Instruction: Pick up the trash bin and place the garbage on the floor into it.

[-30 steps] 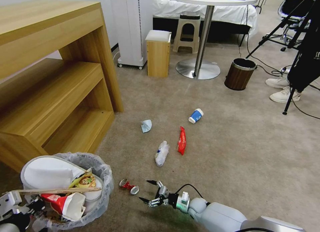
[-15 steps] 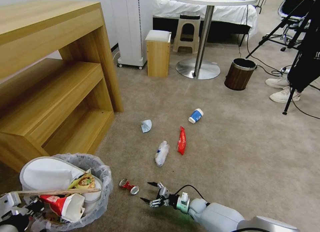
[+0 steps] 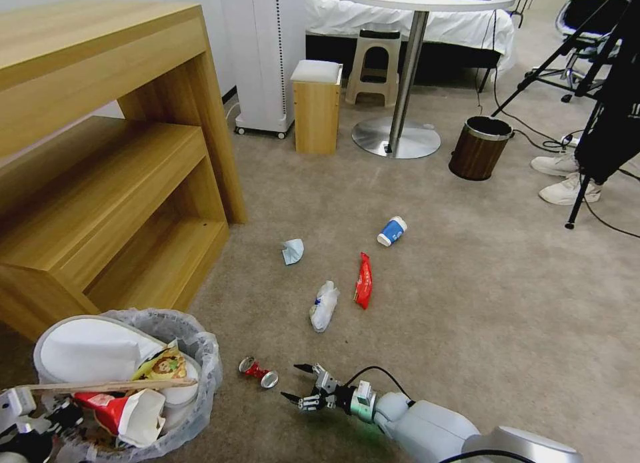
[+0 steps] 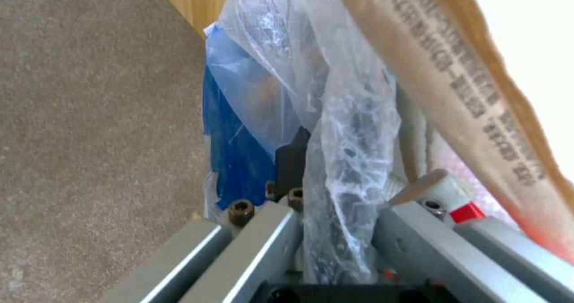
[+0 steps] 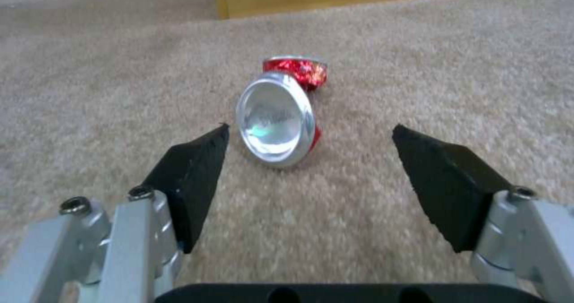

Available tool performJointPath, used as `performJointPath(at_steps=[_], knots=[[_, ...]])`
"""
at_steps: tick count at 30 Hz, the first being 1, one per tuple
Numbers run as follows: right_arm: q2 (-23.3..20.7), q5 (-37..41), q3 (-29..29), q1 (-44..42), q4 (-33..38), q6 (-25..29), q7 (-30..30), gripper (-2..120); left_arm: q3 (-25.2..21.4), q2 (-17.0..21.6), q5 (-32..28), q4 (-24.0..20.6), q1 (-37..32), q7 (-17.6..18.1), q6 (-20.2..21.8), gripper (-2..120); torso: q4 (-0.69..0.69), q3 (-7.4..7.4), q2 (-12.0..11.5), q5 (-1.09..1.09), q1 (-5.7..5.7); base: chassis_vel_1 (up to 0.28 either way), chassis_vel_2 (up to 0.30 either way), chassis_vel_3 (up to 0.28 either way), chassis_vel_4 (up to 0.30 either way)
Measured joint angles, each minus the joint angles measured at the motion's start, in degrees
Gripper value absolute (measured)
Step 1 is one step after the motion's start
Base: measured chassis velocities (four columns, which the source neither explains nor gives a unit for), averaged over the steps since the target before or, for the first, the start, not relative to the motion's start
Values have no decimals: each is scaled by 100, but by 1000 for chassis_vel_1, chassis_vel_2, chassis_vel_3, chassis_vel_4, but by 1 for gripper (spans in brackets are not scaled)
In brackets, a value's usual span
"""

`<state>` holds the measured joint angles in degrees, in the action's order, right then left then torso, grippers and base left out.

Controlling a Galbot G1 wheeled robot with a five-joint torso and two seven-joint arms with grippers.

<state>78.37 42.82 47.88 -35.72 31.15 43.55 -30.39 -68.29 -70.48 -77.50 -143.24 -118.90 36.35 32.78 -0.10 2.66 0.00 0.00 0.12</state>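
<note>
Trash bin (image 3: 133,376), already stuffed, hangs at seven o'clock with its rim pinched by the left tool (image 3: 30,416), kept near while the right tool (image 3: 297,383), spread wide, points at the crushed red can (image 3: 259,372) on the floor (image 3: 467,303).
</note>
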Motion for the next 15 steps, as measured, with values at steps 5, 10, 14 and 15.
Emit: performJointPath(at_steps=[5, 10, 14, 15], knots=[[49, -13, 9, 55, -5, -29, 12, 78, 18, -6, -4, 0, 11, 0, -3, 0, 0, 0, 0, 0, 0, 0, 0, 0, 0], [125, -22, 36, 143, -62, -71, 25, 84, 17, -5, -5, 0, 1, -1, -4, 0, 0, 0, 0, 0, 0, 0, 0, 0, 0], [173, -27, 61, 185, -82, -101, 28, 84, 14, -7, -9, 0, -10, 0, -5, 0, 0, 0, 0, 0, 0, 0, 0, 0, 0], [192, -28, 80, 189, -97, -118, 38, 84, 5, -6, -11, 0, -18, 0, -6, 0, 0, 0, 0, 0, 0, 0, 0, 0, 0]])
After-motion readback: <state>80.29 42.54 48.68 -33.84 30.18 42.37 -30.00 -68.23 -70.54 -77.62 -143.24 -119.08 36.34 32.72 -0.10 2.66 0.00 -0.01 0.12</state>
